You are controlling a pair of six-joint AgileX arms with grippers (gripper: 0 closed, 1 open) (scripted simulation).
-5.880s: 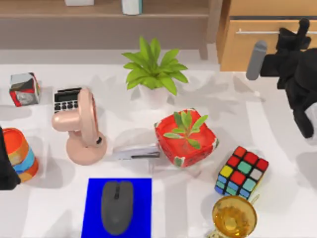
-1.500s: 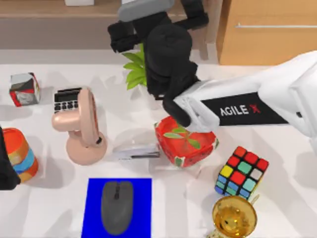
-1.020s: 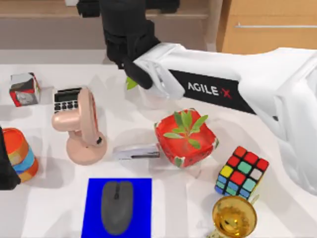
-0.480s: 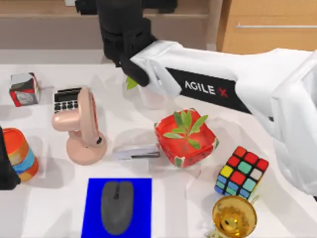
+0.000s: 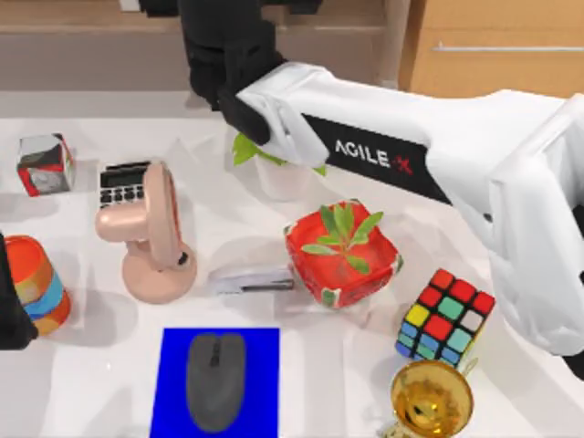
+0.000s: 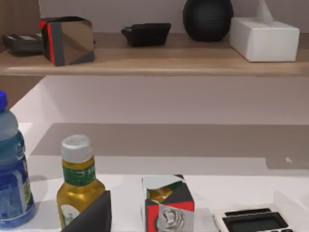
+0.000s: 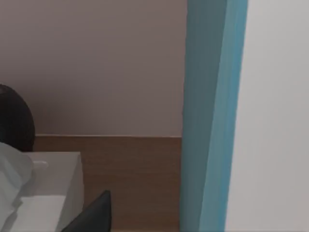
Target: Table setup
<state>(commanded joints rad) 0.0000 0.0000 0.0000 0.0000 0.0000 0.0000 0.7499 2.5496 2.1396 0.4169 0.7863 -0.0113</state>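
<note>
Now | right arm | lettering "AGILE X" | above plant

Red square planter w/ white flecks holds green sprig. Multicolour puzzle cube: red, yellow, green, blue, orange tiles. Grey mouse on blue mat. Pink desk fan. Amber glass cup.

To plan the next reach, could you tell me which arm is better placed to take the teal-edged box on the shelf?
Right, probably. The right arm stretches across the table to the shelf, with the teal-edged box close before its wrist camera. The left arm sits at the table's left edge.
</note>
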